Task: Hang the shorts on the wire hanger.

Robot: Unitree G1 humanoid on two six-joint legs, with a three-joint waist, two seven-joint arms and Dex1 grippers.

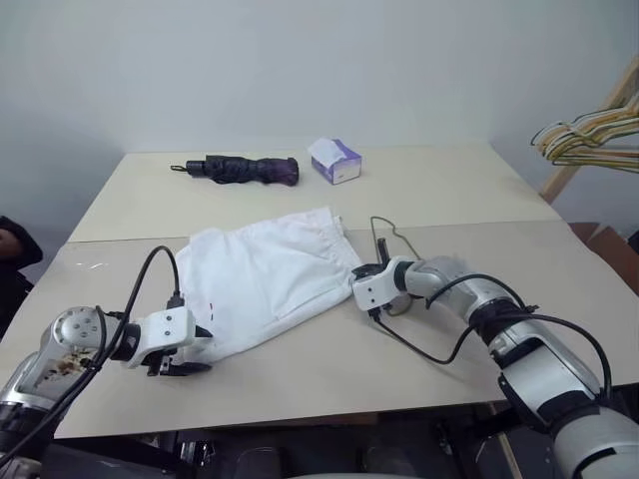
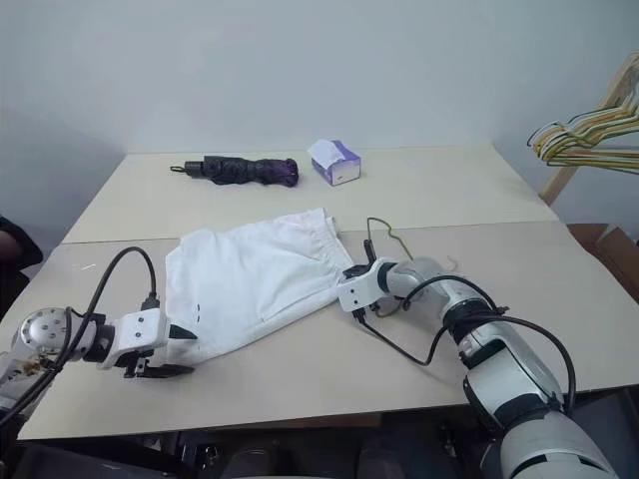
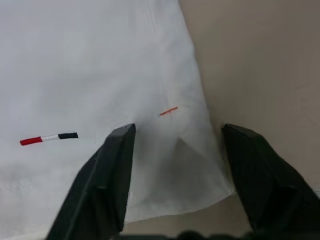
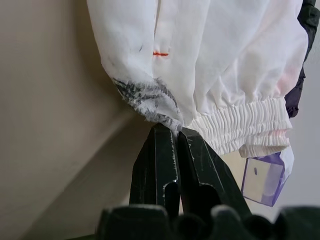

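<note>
Shorts [image 1: 265,279] flat on bench [image 1: 449,190], wire hanger [image 1: 391,244] just beside waistband. Right gripper [image 4: 176,131] fingers clenched on waistband corner. Left gripper [image 3: 177,150] fingers spread, straddling hem corner. Advice: close left squarely on hem, lift both evenly.

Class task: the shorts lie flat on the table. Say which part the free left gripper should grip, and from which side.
The left gripper should pinch the shorts' near hem corner, coming from the left, the hem side: that corner lies flat, free and between its open fingers.
</note>
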